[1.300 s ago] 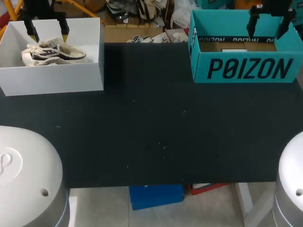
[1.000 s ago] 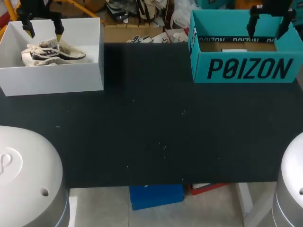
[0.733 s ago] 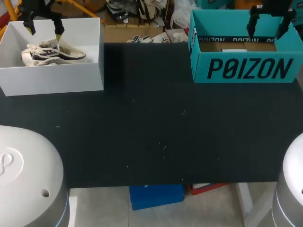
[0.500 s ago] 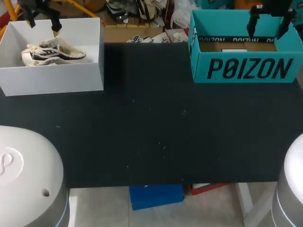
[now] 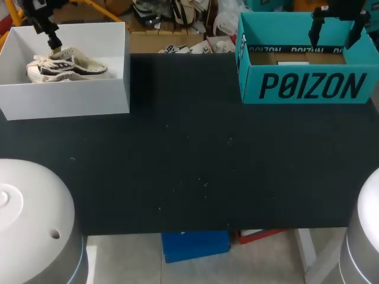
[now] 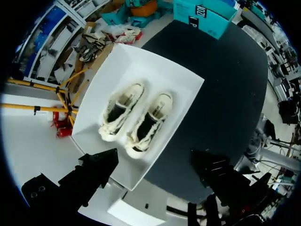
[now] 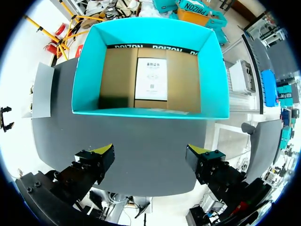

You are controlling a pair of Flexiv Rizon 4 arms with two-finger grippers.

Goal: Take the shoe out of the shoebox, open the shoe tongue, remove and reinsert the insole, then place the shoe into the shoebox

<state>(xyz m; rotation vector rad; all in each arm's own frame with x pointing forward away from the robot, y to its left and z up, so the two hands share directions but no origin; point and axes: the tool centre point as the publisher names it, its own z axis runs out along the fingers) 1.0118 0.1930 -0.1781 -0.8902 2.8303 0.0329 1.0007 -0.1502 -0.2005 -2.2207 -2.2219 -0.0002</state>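
Note:
A pair of cream and black sneakers [image 5: 66,64] lies side by side in the open white shoebox [image 5: 65,97] at the table's far left. In the left wrist view both sneakers [image 6: 134,117] show from above, toes toward the picture's lower edge, inside the white box [image 6: 178,77]. My left gripper [image 5: 45,29] hangs open above the box's front part, well above the shoes and touching nothing; its fingers [image 6: 99,169] are spread wide. My right gripper [image 5: 334,29] hangs open above the teal shoebox [image 5: 308,86] at the far right, its gripper [image 7: 150,157] high over the box's front wall.
The teal box [image 7: 84,70] holds only a white paper sheet [image 7: 151,78] on its cardboard floor. Between and in front of the two boxes stretches the black tabletop [image 5: 195,154]. My arms' grey bases stand at the near corners.
My left gripper has turned about its axis. The shoes and the right arm have not moved.

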